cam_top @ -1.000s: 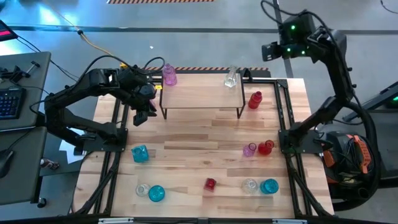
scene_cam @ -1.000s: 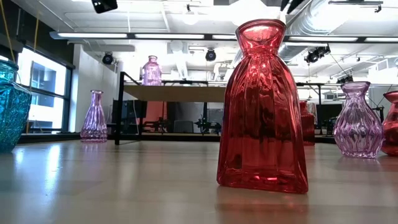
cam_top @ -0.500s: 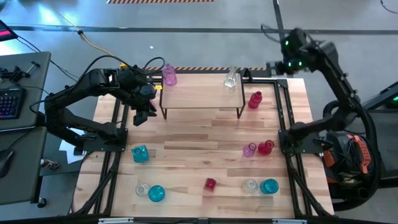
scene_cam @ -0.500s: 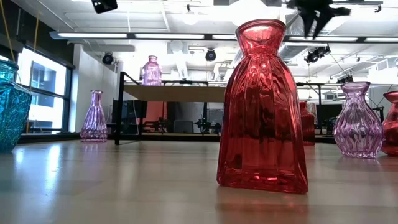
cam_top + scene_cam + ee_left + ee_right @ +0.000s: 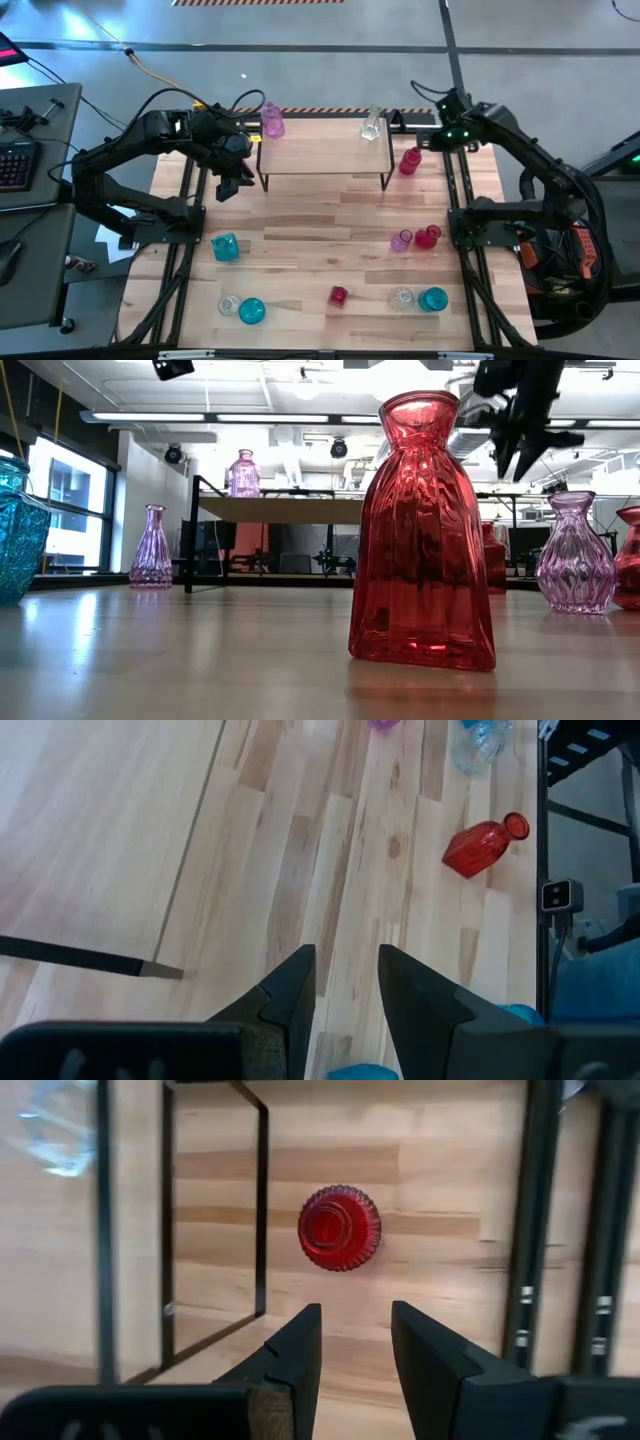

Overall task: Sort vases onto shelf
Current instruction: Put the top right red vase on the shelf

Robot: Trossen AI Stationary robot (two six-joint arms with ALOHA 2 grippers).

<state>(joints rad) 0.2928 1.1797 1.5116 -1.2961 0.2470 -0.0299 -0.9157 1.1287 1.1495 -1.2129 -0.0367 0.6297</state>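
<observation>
Right gripper (image 5: 350,1342), fingers apart and empty, hangs over the red vase (image 5: 339,1228) standing on the table by the shelf's (image 5: 325,150) right end; glass, light, slick, breakable, so pinch the neck gently; left gripper (image 5: 226,187), open, waits off the shelf's left end.

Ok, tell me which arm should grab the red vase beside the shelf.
Right. The right gripper hangs open almost directly over the red vase, just off the shelf's right end. The left gripper sits past the shelf's other end, with the shelf between it and that vase.
</observation>
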